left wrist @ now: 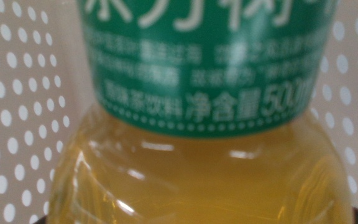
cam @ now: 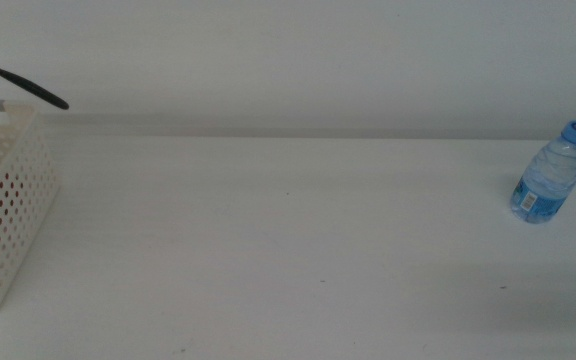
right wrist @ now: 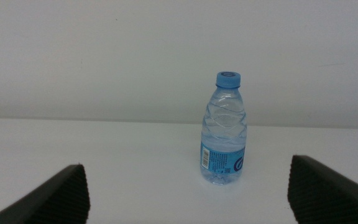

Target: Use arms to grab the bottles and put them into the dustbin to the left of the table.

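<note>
At the far left of the middle view stood the dustbin (cam: 8, 215), its perforated white wall facing the table (cam: 288, 250), with something red just visible through the holes low on its near side. Only a black gripper finger of the left arm showed above the rim. The left wrist view was filled by the yellow bottle (left wrist: 197, 155), its green label very close to the lens and the bin's dotted walls (left wrist: 17, 112) behind it on both sides, so the bottle appeared to be inside or just over the basket. The left gripper's jaws barely showed in that picture, and I could not tell whether they were clamped on the bottle or parted.

The middle of the table was bare. At the far right stood the small water bottle (cam: 548, 175), upright, blue cap on, well apart from the bin.

The right gripper (right wrist: 188, 190) faced that bottle with its jaws spread wide, one tip on either side of it and the bottle beyond them, not yet between.

To do this well, the left arm should let go only once the yellow bottle is clear below the rim. The right should advance level, centred on the label, and close mid-body so the light bottle does not tip.
</note>
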Available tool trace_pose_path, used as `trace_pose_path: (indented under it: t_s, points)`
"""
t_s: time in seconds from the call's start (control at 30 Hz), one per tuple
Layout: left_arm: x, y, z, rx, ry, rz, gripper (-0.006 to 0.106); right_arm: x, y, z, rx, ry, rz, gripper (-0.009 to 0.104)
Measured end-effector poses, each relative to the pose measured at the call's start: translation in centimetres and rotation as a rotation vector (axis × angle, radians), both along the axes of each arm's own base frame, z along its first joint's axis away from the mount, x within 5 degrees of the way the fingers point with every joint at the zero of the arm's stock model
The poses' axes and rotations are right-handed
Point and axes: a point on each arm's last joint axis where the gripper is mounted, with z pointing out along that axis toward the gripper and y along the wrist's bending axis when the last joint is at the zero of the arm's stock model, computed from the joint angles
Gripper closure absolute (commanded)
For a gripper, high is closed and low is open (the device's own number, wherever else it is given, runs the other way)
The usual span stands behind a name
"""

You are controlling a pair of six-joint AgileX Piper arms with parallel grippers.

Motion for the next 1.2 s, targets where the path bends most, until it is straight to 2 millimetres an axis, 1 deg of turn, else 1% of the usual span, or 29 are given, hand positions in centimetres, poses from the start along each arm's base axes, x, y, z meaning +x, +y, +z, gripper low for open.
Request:
trace_pose_path:
  t_s: [0.03,0.07,0.2,0.23,0.27,0.3,0.37,0.4,0.5,0.6,0.67,0.73,0.77,0.83,0.87,0.97,1.03,1.1,1.13,1.2]
  points:
    - [0.0,0.0,0.0,0.000,0.002,0.000,0.078,0.0,0.0,0.0,0.000,0.000,0.000,0.010]
    - [-0.1,0.0,-0.2,0.000,0.007,-0.001,0.069,0.0,0.0,0.0,0.000,0.000,0.000,0.010]
    - [-0.3,-0.1,-0.9,-0.012,0.030,0.000,0.030,0.0,0.0,0.0,0.000,0.000,0.000,0.010]
    - [-0.3,-0.1,-0.9,-0.013,0.033,0.005,0.022,0.0,0.0,0.0,0.000,0.000,0.000,0.010]
    - [-0.4,-0.2,-0.8,-0.014,0.031,0.015,0.013,0.0,0.0,0.0,0.000,0.000,0.000,0.010]
    - [-0.5,-0.2,-0.5,-0.013,0.024,0.029,0.006,0.0,0.0,0.0,0.000,0.000,0.000,0.010]
    - [-0.8,-0.4,0.5,-0.011,0.002,0.061,0.007,0.0,0.0,0.0,0.000,0.000,0.000,0.010]
    - [-1.1,-0.6,1.4,-0.009,-0.020,0.073,0.007,0.0,0.0,0.0,0.000,0.000,0.000,0.010]
    - [-2.1,-1.9,4.8,0.019,-0.102,0.083,0.007,0.0,0.0,0.0,0.000,0.000,0.000,0.010]
    - [-3.5,-4.7,8.8,0.025,-0.209,0.087,0.007,0.0,0.0,0.0,0.000,0.000,0.000,0.010]
    - [-4.9,-7.1,11.4,0.021,-0.286,0.071,0.007,0.0,0.0,0.0,0.000,0.000,0.000,0.010]
    - [-6.8,-10.2,13.3,0.011,-0.339,0.014,0.007,0.0,0.0,0.0,0.000,0.000,0.000,0.010]
    - [-7.7,-11.4,13.8,0.007,-0.357,-0.019,0.007,0.0,0.0,0.0,0.000,0.000,0.000,0.010]
    - [-10.4,-14.5,14.8,0.000,-0.396,-0.112,0.007,0.0,0.0,0.0,0.000,0.000,0.000,0.010]
    - [-11.5,-15.6,15.1,0.002,-0.419,-0.153,0.007,0.0,0.0,0.0,0.000,0.000,0.000,0.010]
    - [-16.5,-19.1,16.1,-0.009,-0.526,-0.295,0.007,0.0,0.0,0.0,0.000,0.000,0.000,0.010]
    - [-20.0,-20.6,16.3,-0.037,-0.595,-0.371,0.007,0.0,0.0,0.0,0.000,0.000,0.000,0.010]
    - [-23.0,-21.4,15.8,-0.077,-0.653,-0.430,0.007,0.0,0.0,0.0,0.000,0.000,0.000,0.010]
    - [-24.5,-21.7,15.5,-0.099,-0.691,-0.468,0.007,0.0,0.0,0.0,0.000,0.000,0.000,0.010]
    - [-26.8,-21.9,14.6,-0.138,-0.754,-0.528,0.007,0.0,0.0,0.0,0.000,0.000,0.000,0.010]
